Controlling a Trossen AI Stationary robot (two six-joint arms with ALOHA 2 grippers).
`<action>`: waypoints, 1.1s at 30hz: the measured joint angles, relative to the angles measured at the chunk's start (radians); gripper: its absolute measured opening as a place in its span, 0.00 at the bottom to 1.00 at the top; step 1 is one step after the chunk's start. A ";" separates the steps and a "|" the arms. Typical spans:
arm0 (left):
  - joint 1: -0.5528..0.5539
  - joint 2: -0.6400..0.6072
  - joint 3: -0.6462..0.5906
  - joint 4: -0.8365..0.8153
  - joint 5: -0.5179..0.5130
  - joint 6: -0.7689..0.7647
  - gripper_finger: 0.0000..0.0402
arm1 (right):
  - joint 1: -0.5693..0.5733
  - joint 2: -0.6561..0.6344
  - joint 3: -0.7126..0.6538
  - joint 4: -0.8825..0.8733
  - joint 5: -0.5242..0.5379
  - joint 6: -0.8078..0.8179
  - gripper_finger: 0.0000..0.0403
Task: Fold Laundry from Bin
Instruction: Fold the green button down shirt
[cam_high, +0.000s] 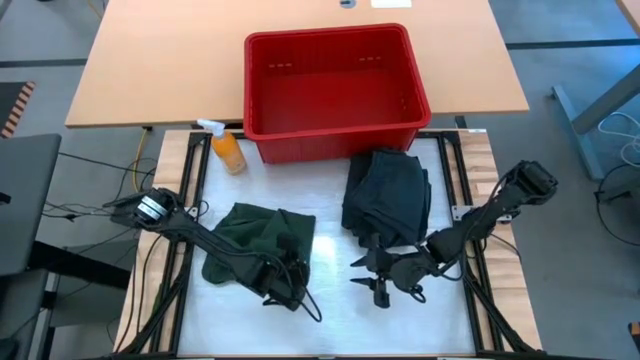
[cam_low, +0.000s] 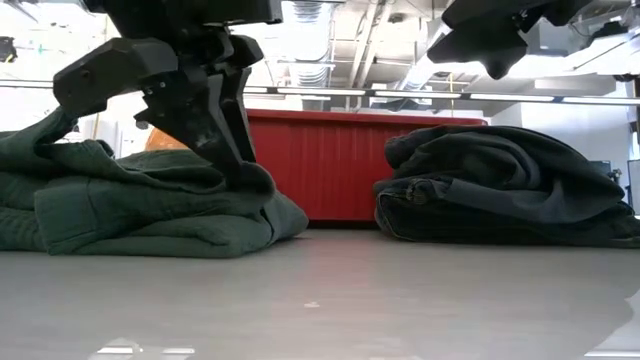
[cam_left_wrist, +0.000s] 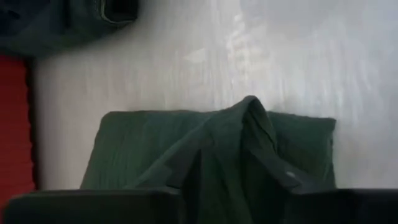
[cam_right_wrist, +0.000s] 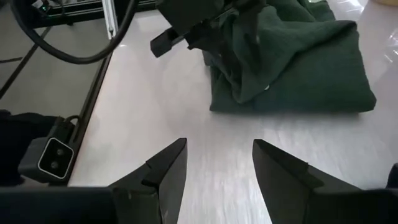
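A dark green garment lies folded on the white table top, left of the middle. My left gripper is down at its near right part, closed on bunched cloth. A stack of folded dark garments lies at the right, just in front of the red bin, which shows no cloth inside. My right gripper hovers open over bare table near the stack's near end, with nothing between its fingers. It faces the green garment. My left gripper pinches a raised fold of the green garment at its near right part; the cloth bunches up around the fingers. The fingers come slanting down from the table's left. The rest of the garment lies slack on the table.
An orange spray bottle stands left of the bin's near corner. Bare table lies between the two grippers and along the near edge. Metal rails frame the table top, and cables run at the left.
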 joint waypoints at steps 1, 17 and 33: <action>0.000 0.000 0.000 0.000 -0.001 0.002 0.22 | -0.001 0.000 0.000 0.000 0.000 0.000 0.51; -0.070 -0.215 0.005 -0.374 -0.221 -0.240 0.00 | 0.007 0.000 0.000 0.000 -0.001 0.003 0.51; -0.081 -0.700 -0.456 -0.731 -0.126 -1.005 0.00 | -0.110 0.266 0.034 0.567 -0.107 -0.262 0.51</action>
